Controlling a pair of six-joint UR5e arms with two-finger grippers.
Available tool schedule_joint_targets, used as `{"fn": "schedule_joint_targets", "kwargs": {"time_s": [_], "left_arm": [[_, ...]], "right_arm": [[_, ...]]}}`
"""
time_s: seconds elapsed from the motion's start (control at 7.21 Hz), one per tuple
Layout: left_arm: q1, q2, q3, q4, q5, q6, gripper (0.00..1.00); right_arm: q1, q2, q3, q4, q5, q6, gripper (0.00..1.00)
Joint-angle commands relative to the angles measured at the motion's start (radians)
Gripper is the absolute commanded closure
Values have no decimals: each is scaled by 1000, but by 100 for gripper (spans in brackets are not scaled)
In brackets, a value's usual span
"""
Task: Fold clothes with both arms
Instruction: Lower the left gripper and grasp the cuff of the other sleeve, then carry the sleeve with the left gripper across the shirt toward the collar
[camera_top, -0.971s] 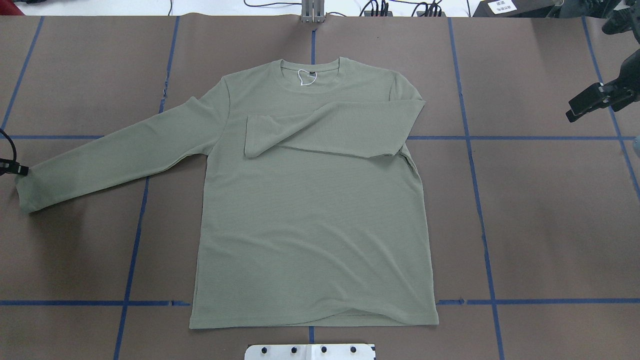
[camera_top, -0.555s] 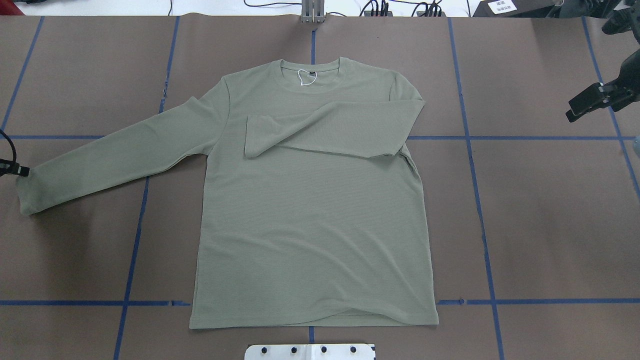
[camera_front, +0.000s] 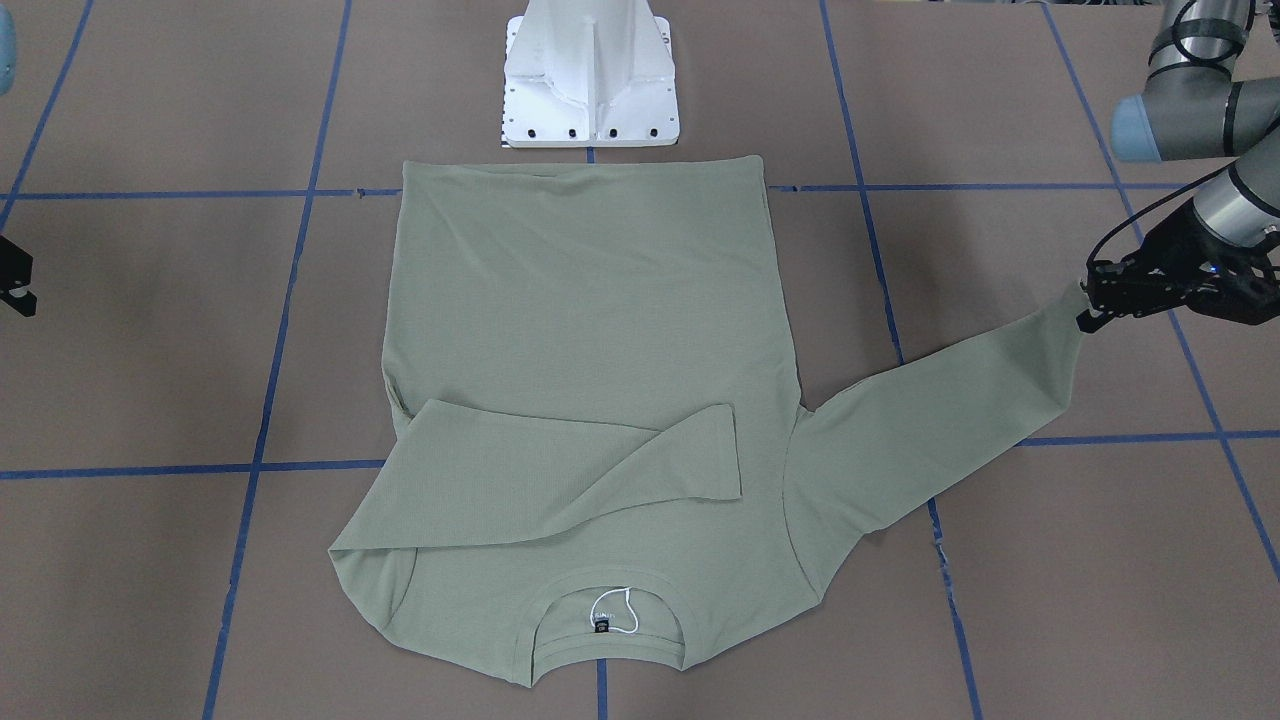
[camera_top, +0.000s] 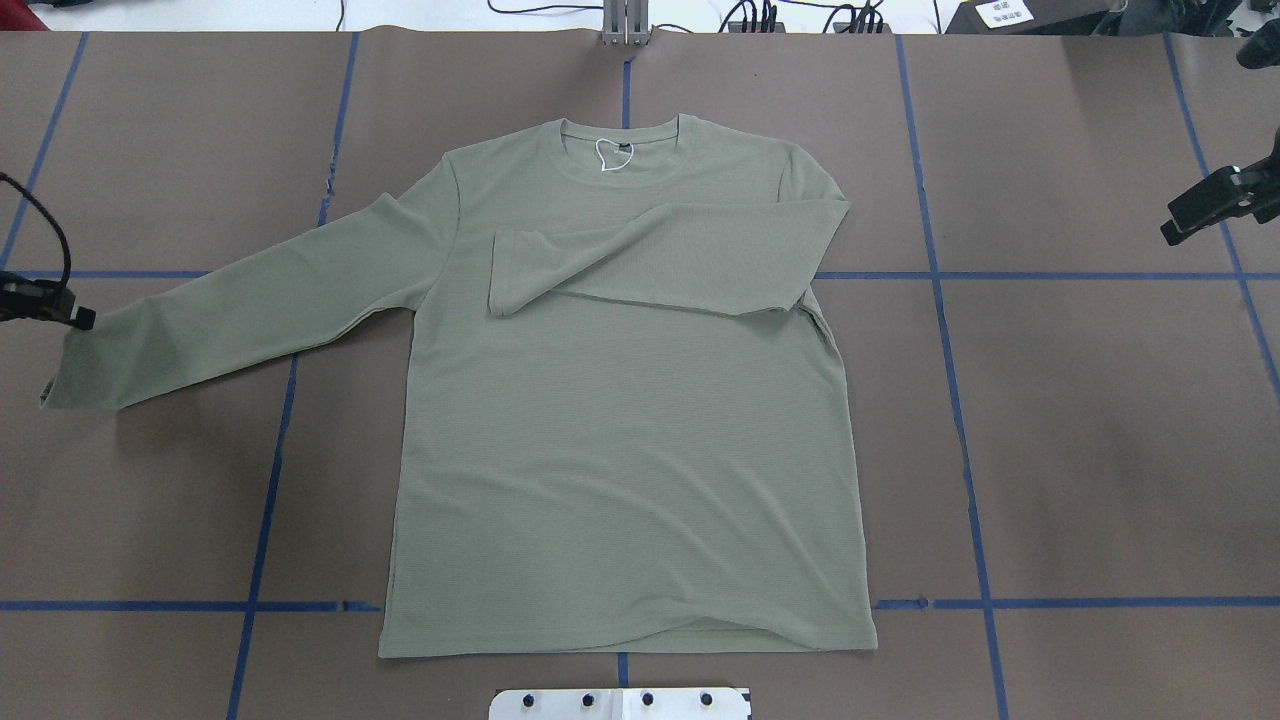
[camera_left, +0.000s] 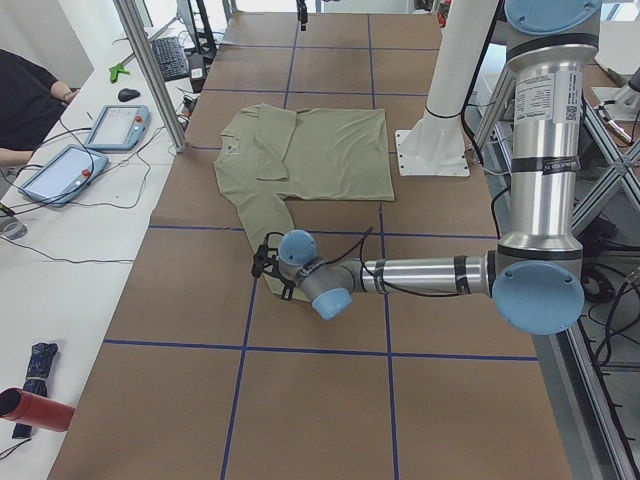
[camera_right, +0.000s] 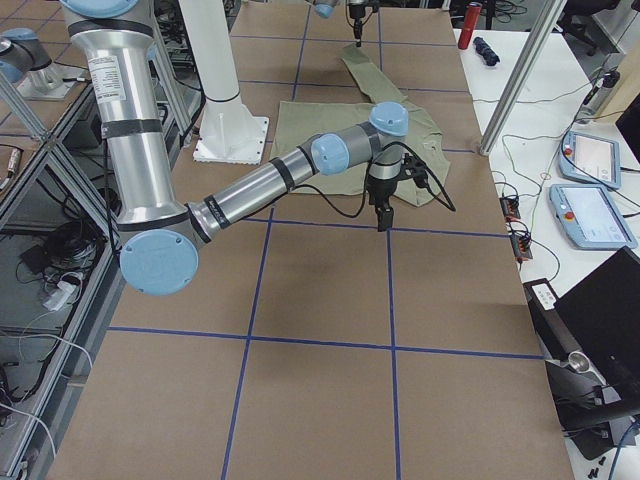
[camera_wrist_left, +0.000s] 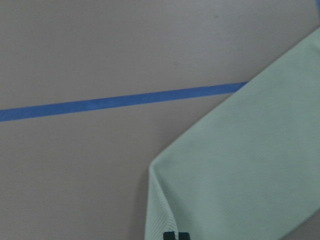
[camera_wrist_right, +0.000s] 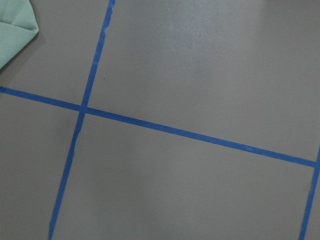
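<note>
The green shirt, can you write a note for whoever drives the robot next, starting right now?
Left gripper: jaws closed on the cuff of the stretched-out sleeve, out on the robot's left.
Right gripper: over bare table on the robot's right, holding nothing. I cannot tell whether it is open or shut.
Shirt: spread flat, with the collar on the far side from the robot's base.
Done: the other sleeve lies folded across the chest.
Left to do: fold the held sleeve in across the chest too, then fold the body.
</note>
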Motion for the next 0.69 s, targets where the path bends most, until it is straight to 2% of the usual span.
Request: {"fn": "schedule_joint_targets", "kwargs": {"time_s": [0.0, 0.14, 0.28, 0.42, 0.55], "left_arm": [[6, -268, -170, 547, 70, -2, 100], [50, -452, -166, 774, 125, -12, 100], [82, -563, -154, 893, 129, -53, 100], [108, -646, -120, 893, 128, -168, 100], [151, -772, -27, 894, 128, -258, 100]], "right_arm": [[68, -52, -3, -1, 3, -110, 0], [99, -75, -5, -7, 3, -158, 0], [142, -104, -11, -10, 3, -237, 0], [181, -130, -17, -10, 17, -290, 0], [202, -162, -22, -7, 21, -319, 0]]}}
